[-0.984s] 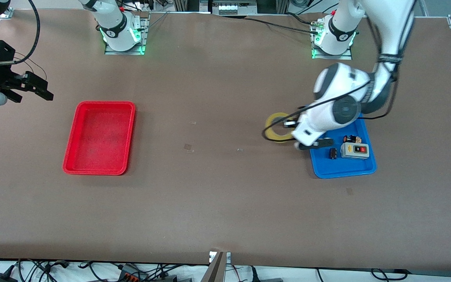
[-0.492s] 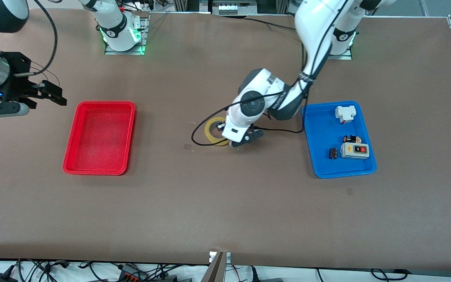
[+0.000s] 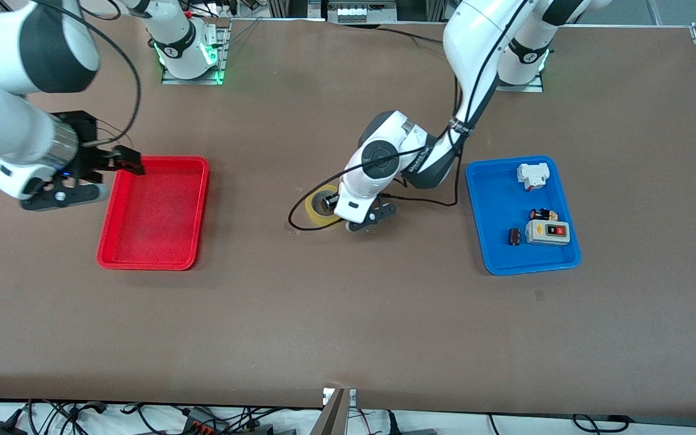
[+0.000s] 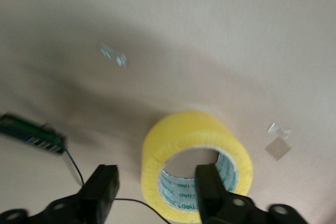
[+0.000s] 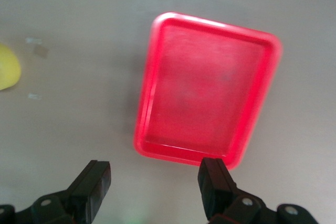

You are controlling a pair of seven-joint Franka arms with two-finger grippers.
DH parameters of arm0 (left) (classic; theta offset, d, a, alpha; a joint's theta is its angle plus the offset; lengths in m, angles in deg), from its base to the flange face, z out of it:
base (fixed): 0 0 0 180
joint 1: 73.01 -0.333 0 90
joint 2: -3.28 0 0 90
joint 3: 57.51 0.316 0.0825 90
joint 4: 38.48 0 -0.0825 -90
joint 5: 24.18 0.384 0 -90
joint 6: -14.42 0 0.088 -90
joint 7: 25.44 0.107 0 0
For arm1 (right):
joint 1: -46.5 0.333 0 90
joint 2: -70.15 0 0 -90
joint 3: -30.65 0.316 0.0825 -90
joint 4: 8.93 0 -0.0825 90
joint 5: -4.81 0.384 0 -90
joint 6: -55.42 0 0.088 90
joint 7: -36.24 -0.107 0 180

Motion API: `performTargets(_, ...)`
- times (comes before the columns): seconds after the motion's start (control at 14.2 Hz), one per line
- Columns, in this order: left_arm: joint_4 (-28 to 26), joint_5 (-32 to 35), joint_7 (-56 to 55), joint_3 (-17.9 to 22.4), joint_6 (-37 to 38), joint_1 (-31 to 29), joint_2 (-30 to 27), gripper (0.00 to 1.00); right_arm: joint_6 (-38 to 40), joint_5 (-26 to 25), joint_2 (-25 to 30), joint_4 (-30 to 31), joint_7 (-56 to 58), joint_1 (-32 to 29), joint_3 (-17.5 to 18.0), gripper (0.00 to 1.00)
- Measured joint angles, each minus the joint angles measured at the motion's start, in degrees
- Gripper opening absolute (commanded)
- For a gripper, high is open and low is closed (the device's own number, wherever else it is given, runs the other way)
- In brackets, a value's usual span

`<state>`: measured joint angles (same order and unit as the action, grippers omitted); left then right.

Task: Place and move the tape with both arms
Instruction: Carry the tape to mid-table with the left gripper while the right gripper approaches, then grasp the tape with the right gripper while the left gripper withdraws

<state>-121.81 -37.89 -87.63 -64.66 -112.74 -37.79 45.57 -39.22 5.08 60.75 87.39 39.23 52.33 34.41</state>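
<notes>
The left end effector (image 3: 365,219) is sitting low over the middle of the worktop (image 3: 348,314), its fingers (image 4: 209,187) letting go of the wall of the tape (image 3: 321,206), one inside the ring's hole and the other clear of the outer face. The tape is lying between the red tray (image 3: 154,211) and the blue tray (image 3: 523,217), nearer to the red one; whether it is touching the worktop or hanging just above it cannot be told. In the left wrist view the tape (image 4: 195,165) is showing its yellow outer band and printed inner core.

The right end effector (image 3: 119,162) is hovering over the edge of the red tray at the right arm's end of the worktop, its fingers (image 5: 216,184) spread wide and holding nothing. The red tray (image 5: 207,90) is lying below it.

The blue tray is carrying a grey switch box (image 3: 546,232), a white part (image 3: 532,175) and two small dark parts
</notes>
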Motion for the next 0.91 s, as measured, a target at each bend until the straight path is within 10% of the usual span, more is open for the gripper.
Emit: performTargets(0.91,-2.36,7.15,38.86,1.33,40.85,-33.29,-25.07,1.00,-31.38,3.35,-23.50,-0.22,-29.87,25.24,0.24,1.00)
